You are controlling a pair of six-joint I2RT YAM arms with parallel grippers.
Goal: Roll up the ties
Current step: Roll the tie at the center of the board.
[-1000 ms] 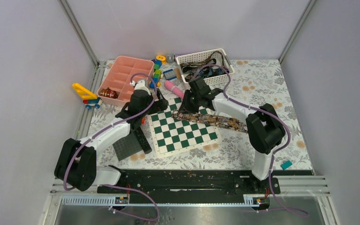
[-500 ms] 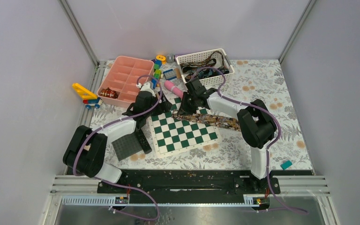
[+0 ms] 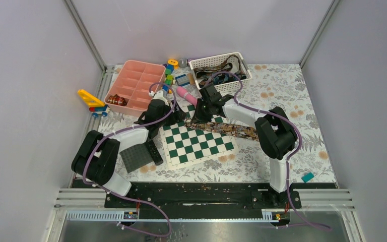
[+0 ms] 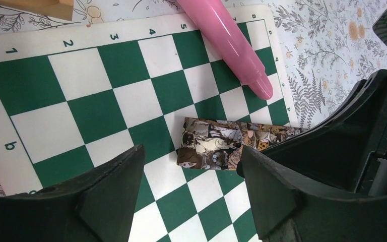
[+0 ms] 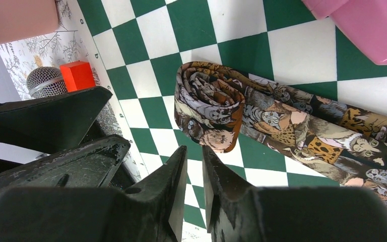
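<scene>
Cat-print tie (image 5: 302,126) lies across the chessboard (image 5: 191,25) and off its right edge, coil right by the pinched-closed, empty right hand (image 5: 195,156), left hand (image 4: 191,151) gaping opposite.

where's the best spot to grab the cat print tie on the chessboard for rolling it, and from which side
Best bet: the coiled end of the tie, from above, one finger on each open spiral face across the strip's width. It is the only raised part; the rest lies flat across the chessboard and onto the table, and the pink tube lies close beyond.
</scene>
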